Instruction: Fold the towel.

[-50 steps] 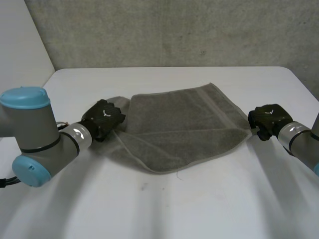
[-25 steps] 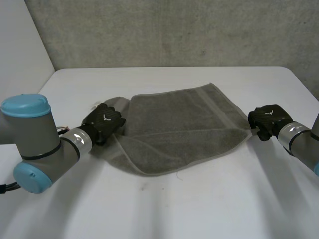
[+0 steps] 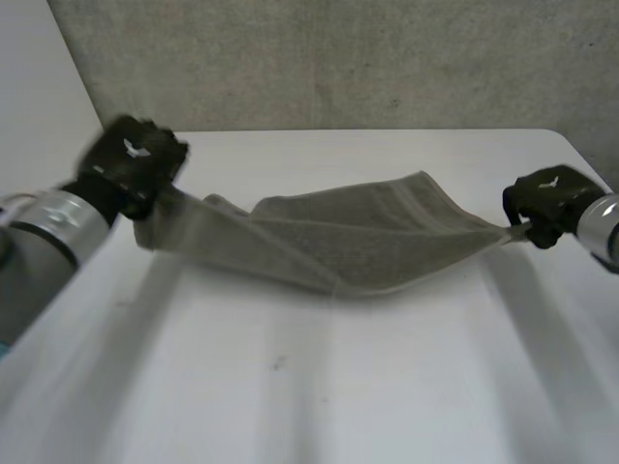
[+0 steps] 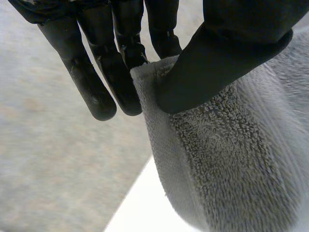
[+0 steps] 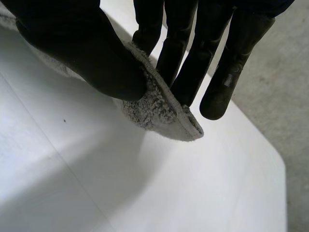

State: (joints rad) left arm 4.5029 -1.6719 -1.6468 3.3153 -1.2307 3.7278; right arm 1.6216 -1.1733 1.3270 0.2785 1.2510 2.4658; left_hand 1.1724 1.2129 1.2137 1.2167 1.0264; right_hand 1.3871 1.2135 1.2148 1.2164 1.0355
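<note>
The towel point(image 3: 358, 242) hangs stretched between the hands, its middle sagging down to the white surface point(image 3: 319, 387): the lift before a fold, I judge. The left hand point(image 3: 131, 164) pinches one end between thumb and fingers point(image 4: 96, 92); the right hand point(image 3: 549, 198) pinches the opposite corner likewise. The towel's long axis runs 9 to 3 o'clock, left end higher. Next, both ends likely need to travel together, kept taut, toward 6 o'clock.

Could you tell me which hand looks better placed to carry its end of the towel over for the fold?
Probably the left hand: it pinches its end of the towel raised clear of the table, while the right hand holds its corner lower.
</note>
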